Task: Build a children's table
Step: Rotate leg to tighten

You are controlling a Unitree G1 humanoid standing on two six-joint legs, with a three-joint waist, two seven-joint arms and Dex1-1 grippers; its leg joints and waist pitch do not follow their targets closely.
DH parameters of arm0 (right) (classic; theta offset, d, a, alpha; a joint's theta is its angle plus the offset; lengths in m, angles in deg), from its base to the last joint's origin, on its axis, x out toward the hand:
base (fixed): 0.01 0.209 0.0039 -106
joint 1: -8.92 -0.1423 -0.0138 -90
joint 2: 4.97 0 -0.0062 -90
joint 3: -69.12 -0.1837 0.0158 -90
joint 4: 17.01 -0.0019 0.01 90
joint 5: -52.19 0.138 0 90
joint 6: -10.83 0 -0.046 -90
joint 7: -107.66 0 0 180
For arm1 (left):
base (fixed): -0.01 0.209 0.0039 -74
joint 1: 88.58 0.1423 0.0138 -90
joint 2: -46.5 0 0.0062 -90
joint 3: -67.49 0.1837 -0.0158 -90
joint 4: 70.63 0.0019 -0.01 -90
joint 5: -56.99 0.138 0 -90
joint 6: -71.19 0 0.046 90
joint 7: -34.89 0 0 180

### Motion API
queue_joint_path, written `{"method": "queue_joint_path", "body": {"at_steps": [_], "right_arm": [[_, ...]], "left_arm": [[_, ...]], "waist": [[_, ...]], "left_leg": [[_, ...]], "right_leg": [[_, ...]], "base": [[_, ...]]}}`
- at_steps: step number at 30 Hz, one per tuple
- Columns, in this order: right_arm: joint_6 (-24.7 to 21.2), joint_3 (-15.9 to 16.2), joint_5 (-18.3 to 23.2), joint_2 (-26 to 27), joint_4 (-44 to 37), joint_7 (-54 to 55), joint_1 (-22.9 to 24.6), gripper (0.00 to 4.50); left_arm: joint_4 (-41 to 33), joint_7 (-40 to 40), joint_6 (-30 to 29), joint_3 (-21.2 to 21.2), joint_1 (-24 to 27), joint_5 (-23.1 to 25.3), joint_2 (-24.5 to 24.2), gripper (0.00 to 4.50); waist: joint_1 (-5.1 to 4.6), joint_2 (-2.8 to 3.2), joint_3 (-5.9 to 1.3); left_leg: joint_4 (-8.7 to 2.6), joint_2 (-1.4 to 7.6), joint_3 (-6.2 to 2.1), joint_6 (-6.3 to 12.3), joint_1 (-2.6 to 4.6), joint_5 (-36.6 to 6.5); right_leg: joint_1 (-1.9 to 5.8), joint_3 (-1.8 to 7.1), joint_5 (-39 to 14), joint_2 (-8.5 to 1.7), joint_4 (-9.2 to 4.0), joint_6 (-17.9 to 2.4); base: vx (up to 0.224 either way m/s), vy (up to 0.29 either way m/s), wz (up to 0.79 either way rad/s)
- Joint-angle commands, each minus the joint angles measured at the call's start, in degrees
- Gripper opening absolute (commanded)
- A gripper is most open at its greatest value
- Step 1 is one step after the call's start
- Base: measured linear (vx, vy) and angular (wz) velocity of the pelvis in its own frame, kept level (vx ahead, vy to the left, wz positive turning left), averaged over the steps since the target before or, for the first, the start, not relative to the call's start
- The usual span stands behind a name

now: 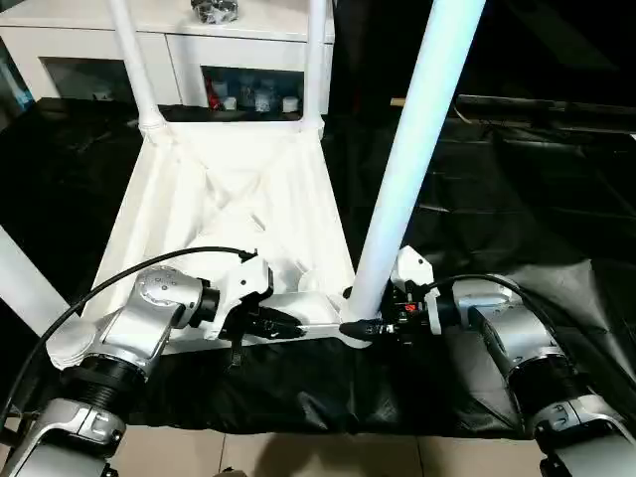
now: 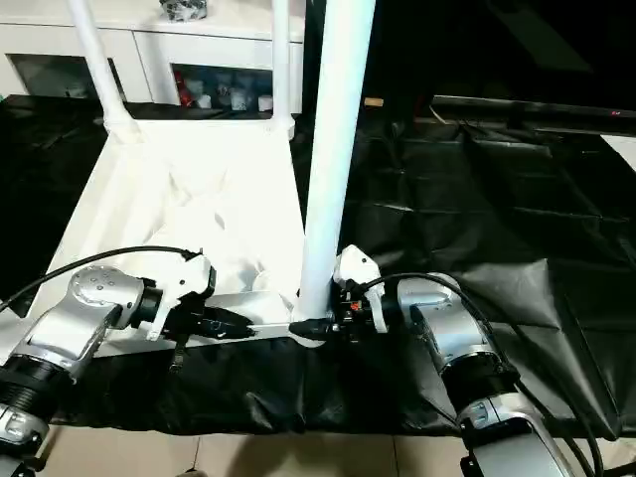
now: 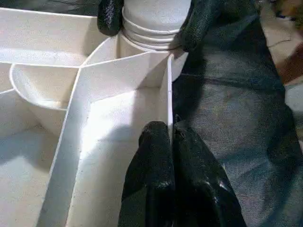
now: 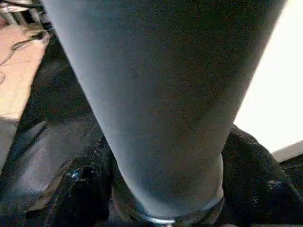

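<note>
Right gripper (image 1: 360,328): I see its black fingers (image 4: 78,194) clamped around the base of the near leg (image 1: 417,149), right where that leg enters the corner socket.

Left gripper (image 3: 170,137): fingers pinched narrow on the thin near rim (image 3: 169,90) of the tabletop, just beside the same corner.

Children's table (image 1: 234,199): upside down on the black sheet (image 1: 517,189), ribbed underside up. I count two far legs (image 1: 134,60) upright in their corners.

White cabinet (image 1: 89,45): behind the table.
</note>
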Motion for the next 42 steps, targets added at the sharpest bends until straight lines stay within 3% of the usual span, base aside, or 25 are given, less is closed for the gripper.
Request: {"method": "queue_joint_path", "body": {"at_steps": [1, 5, 8, 14, 17, 18, 20, 23, 30, 42], "right_arm": [[-0.82, 3.0, -1.64, 3.25, 0.47, 3.23, 0.78, 2.72], [-0.95, 0.27, -5.37, 9.55, 3.31, 22.22, -0.09, 2.7], [-2.13, -1.6, -4.99, 13.59, 4.1, 29.87, -0.41, 2.7], [-1.43, -4.58, -4.59, 22.08, 6.97, 43.35, -2.42, 2.7], [-1.26, -6.08, -3.88, 22.52, 7.23, 44.26, -3.03, 3.4], [-1.59, -6.02, -3.75, 21.69, 6.8, 42.66, -2.87, 3.4], [-1.63, -5.04, -4.37, 19.81, 5.74, 39.68, -2.34, 3.68], [-0.51, -3.52, -5.53, 17.02, 4.59, 36.33, -1.7, 3.68], [1.73, -0.7, -4.07, 8.53, 2.08, 18.33, -0.05, 3.68], [1.58, 3.42, -2.36, 3.2, 1.93, -0.97, -0.13, 3.68]], "left_arm": [[0.6, -5.29, 0.69, 1.11, -0.64, 0.03, 4.13, 0.0], [2.3, -17.59, -1.61, 0.79, -2.15, 3.25, 10.41, 0.0], [2.14, -21.51, -2.86, 1.17, -2.74, 3.91, 13.8, 0.0], [2.41, -27.07, -3.48, 2.86, -3.99, 6.66, 19.37, 0.0], [2.19, -27.22, -3.33, 3.06, -4.03, 7.37, 19.31, 0.0], [2.05, -26.67, -2.96, 2.95, -3.81, 7.39, 18.57, 0.0], [1.65, -25.1, -2.24, 2.67, -3.34, 7.03, 17.23, 0.0], [1.38, -22.84, -0.9, 1.91, -2.8, 6.19, 15.44, 0.0], [0.85, -11.55, 2.76, 0.91, -1.32, 3.39, 8.45, 0.0], [2.84, -0.81, 3.74, 1.03, -1.54, 0.13, 3.32, 0.0]], "waist": [[-0.1, -0.42, -2.35], [-0.71, -0.5, -2.05], [-0.9, -0.63, -2.1], [-1.1, -0.03, -2.29], [-1.09, 0.03, -2.51], [-1.0, 0.03, -2.59], [-0.97, 0.01, -2.62], [-0.78, -0.01, -2.67], [-0.6, 0.04, -2.74], [-0.13, -0.13, -2.72]], "left_leg": [[-3.8, 1.29, 0.05, 1.87, 0.14, -14.28], [-4.07, 1.08, -0.33, -0.42, 0.58, -17.62], [-4.07, 0.94, -0.46, -0.31, 0.53, -18.42], [-4.3, 0.95, -0.62, -0.29, 0.28, -18.66], [-4.18, 0.95, -0.43, -0.08, 0.2, -17.79], [-4.14, 0.96, -0.33, 0.35, 0.01, -16.55], [-4.11, 0.95, -0.28, 0.64, -0.11, -15.81], [-3.94, 0.92, -0.14, 1.47, -0.22, -14.33], [-3.73, 1.12, 0.02, 2.74, -0.06, -13.12], [-3.59, 1.46, 0.25, 3.19, -0.07, -12.18]], "right_leg": [[2.15, 2.0, -15.76, -3.08, -4.26, -11.53], [1.5, 2.03, -26.13, -3.25, -5.32, -7.99], [1.27, 2.04, -29.83, -3.3, -5.84, -5.71], [1.19, 2.01, -26.54, -3.14, -5.69, -5.89], [1.34, 2.12, -22.19, -2.96, -5.35, -6.8], [1.59, 2.13, -18.71, -2.86, -5.02, -7.63], [1.76, 2.12, -16.82, -2.82, -4.81, -8.23], [2.11, 2.12, -14.17, -2.92, -4.59, -9.34], [2.23, 2.06, -12.26, -2.88, -4.34, -10.62], [2.41, 1.91, -9.0, -2.86, -3.59, -13.31]], "base": [[0.0, 0.0, 0.0], [0.0, 0.0, 0.0], [0.0, 0.0, 0.0], [0.0, 0.0, 0.0], [0.0, 0.0, 0.0], [0.0, 0.0, 0.0], [0.0, 0.0, 0.0], [0.0, 0.0, 0.0], [0.0, 0.0, 0.0], [0.0, 0.0, 0.0]]}}
